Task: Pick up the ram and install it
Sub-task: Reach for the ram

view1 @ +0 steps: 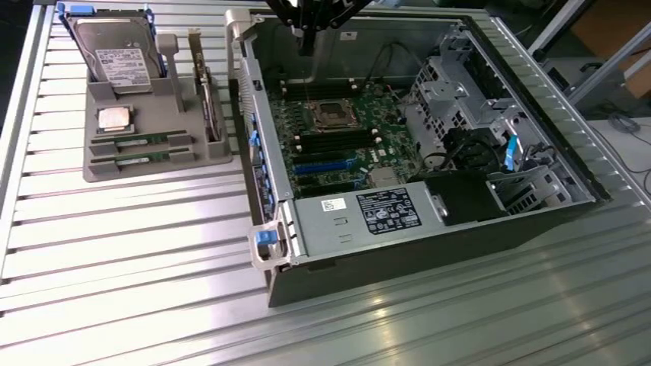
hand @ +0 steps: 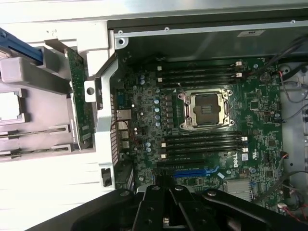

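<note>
Both ram sticks point(view1: 142, 139) lie well apart from pincer point(hand: 166, 195).

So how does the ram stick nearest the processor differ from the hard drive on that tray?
The ram is a thin, narrow green strip lying low in its slot. The hard drive is a broad silver box standing upright. Both sit in the grey tray.

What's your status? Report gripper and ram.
Gripper over the open case. Ram and twin stick lie in the gray tray. Nothing covering them.
</note>
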Available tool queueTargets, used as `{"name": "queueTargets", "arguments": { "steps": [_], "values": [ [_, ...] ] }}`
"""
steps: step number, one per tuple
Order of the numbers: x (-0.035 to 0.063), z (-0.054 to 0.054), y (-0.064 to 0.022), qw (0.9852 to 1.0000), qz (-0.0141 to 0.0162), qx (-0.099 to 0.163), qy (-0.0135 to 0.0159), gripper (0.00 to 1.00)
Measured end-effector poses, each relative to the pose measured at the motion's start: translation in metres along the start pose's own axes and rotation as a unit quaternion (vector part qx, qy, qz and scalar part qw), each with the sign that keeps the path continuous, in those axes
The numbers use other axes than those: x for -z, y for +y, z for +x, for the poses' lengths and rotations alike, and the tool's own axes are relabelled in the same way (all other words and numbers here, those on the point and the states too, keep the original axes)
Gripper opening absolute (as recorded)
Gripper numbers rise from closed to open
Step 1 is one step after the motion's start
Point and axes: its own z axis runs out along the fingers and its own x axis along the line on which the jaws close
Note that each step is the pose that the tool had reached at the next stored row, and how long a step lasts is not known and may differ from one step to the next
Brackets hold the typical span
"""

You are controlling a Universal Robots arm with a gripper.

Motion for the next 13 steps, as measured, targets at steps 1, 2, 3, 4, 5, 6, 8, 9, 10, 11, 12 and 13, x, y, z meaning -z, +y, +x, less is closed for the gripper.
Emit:
{"name": "queueTargets", "arguments": {
  "steps": [1, 2, 3, 4, 5, 6, 8, 9, 10, 11, 12, 13],
  "values": [
    [0.0, 0.0006, 0.0, 1.0, 0.0, 0.0, 0.0, 0.1],
    [0.0, 0.001, -0.0001, 1.0, 0.0, 0.0, 0.0, 0.1],
    [0.0, 0.0015, -0.0001, 1.0, 0.0, 0.0, 0.0, 0.1],
    [0.0001, 0.0021, -0.0001, 1.0, 0.0, 0.0, 0.0, 0.1],
    [0.0001, 0.0027, -0.0002, 1.0, 0.0, 0.0, 0.0, 0.1],
    [0.0001, 0.003, -0.0002, 1.0, 0.0, 0.0, 0.0, 0.1],
    [0.0001, 0.0042, -0.0003, 1.0, 0.0, 0.0, 0.0, 0.1],
    [0.0001, 0.0047, -0.0004, 1.0, 0.0, 0.0, 0.0, 0.1],
    [0.0001, 0.0051, -0.0004, 1.0, 0.0, 0.0, 0.0, 0.1],
    [0.0002, 0.0056, -0.0004, 1.0, 0.0, 0.0, 0.0, 0.1],
    [0.0002, 0.0063, -0.0005, 1.0, 0.0, 0.0, 0.0, 0.1],
    [0.0002, 0.0068, -0.0005, 1.0, 0.0, 0.0, 0.0, 0.1]
  ]
}}
